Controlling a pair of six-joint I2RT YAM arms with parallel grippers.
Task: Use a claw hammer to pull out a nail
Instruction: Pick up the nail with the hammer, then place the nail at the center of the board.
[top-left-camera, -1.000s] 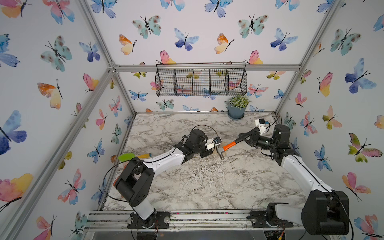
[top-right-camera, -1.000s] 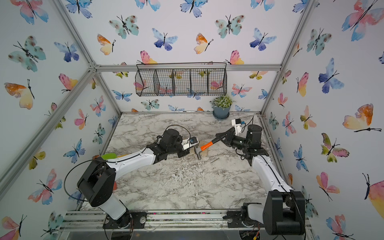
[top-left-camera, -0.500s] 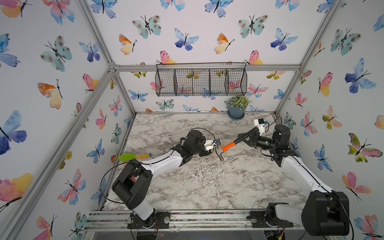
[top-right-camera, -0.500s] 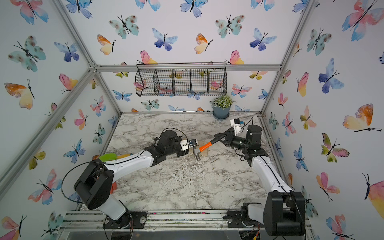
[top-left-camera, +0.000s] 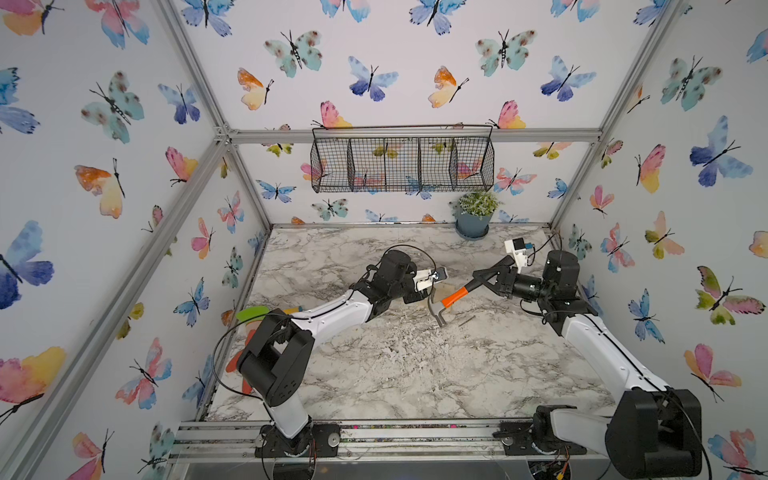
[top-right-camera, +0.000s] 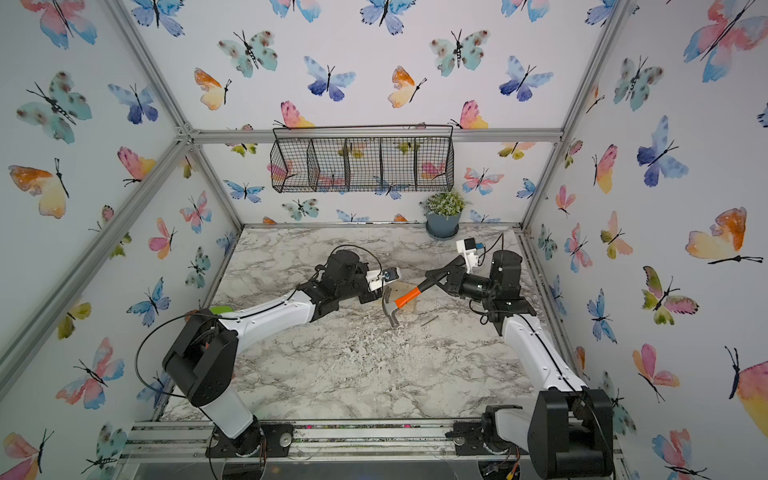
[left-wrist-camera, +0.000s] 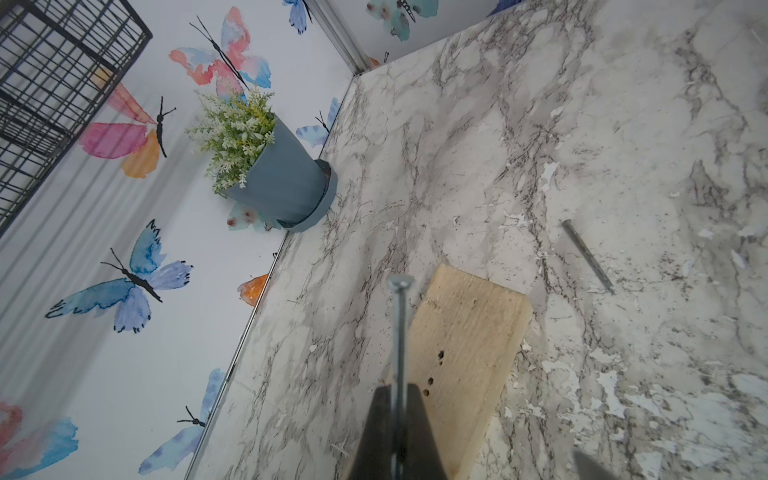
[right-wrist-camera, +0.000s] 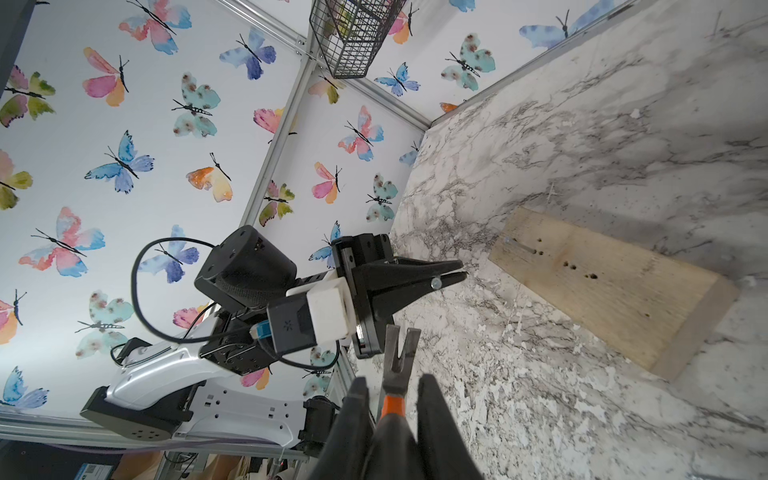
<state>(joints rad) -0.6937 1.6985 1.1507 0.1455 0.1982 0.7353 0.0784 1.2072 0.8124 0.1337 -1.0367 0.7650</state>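
A black wire basket (top-left-camera: 403, 166) hangs on the back wall, split by mesh dividers into compartments; only the wallpaper's butterflies show through its mesh. Below it, at the back of the marble-patterned desk (top-left-camera: 395, 365), a blue-grey plant pot (left-wrist-camera: 278, 183) stands on a matching saucer (left-wrist-camera: 320, 208) and holds green sprigs with pale tips.

The claw hammer (top-left-camera: 455, 296) is small. It has a silver steel head, a forked claw, a bright orange neck and a black handle. The right gripper (top-left-camera: 480, 279) has its jaws clamped on the black handle just behind the orange neck. The hammer slants down from there toward the middle of the desk, head well above the surface. In the right wrist view the fork of the claw points toward the left arm.

The left gripper (right-wrist-camera: 457, 270) has its jaws pinched on a nail (left-wrist-camera: 400, 332), whose flat head sticks out past their tips. Just beside it a pale wooden block (left-wrist-camera: 469, 332) lies flat on the desk, with several small dark holes in its top face. A second nail (left-wrist-camera: 588, 257) lies loose on the desk, near the block but apart from it.
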